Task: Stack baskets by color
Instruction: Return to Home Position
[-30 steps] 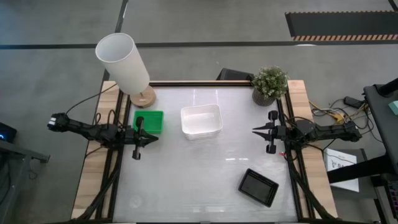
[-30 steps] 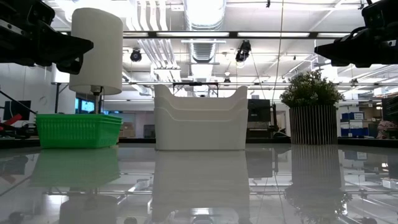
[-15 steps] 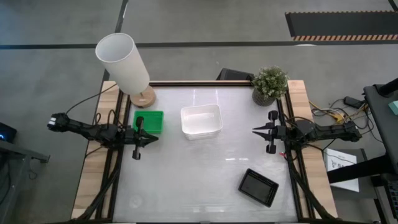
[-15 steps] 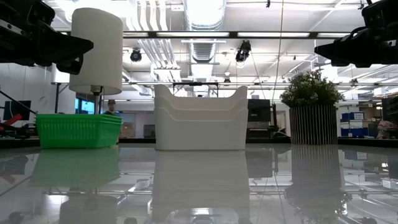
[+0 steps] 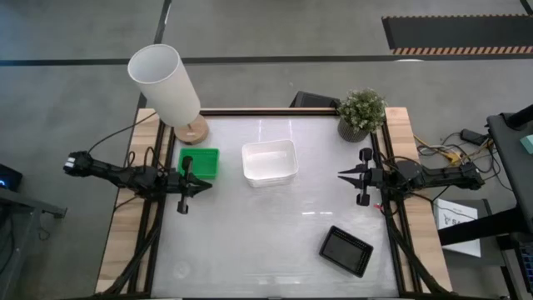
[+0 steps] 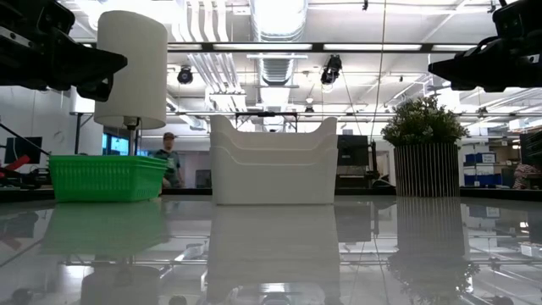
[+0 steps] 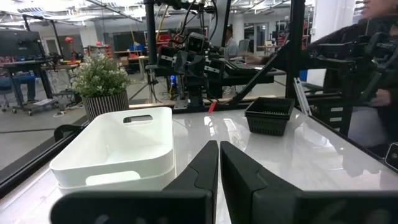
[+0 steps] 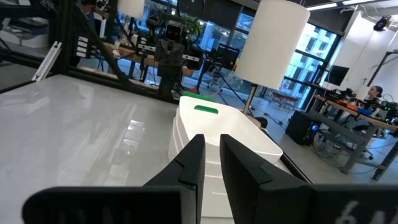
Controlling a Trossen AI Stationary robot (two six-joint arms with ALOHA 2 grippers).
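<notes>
A green basket (image 5: 199,162) rests on its base at the table's far left, beside white baskets (image 5: 270,162) nested in one stack at the far middle. A black mesh basket (image 5: 346,250) sits alone near the front right corner. My left gripper (image 5: 206,185) hovers level just in front of the green basket, its fingers shut (image 7: 218,146) and empty. My right gripper (image 5: 340,174) hovers level at the right edge and points at the white stack (image 8: 217,134). Its fingers (image 8: 210,140) stand a narrow gap apart with nothing between them.
A lamp with a tall white shade (image 5: 165,83) stands on a wooden foot (image 5: 191,129) at the far left corner. A potted plant (image 5: 361,112) stands at the far right corner. Dark rails (image 5: 391,225) run along both side edges. The glossy table middle (image 5: 266,225) is bare.
Neither arm nor any basket has moved. In the room behind the table a person has walked rightward past the green basket.
</notes>
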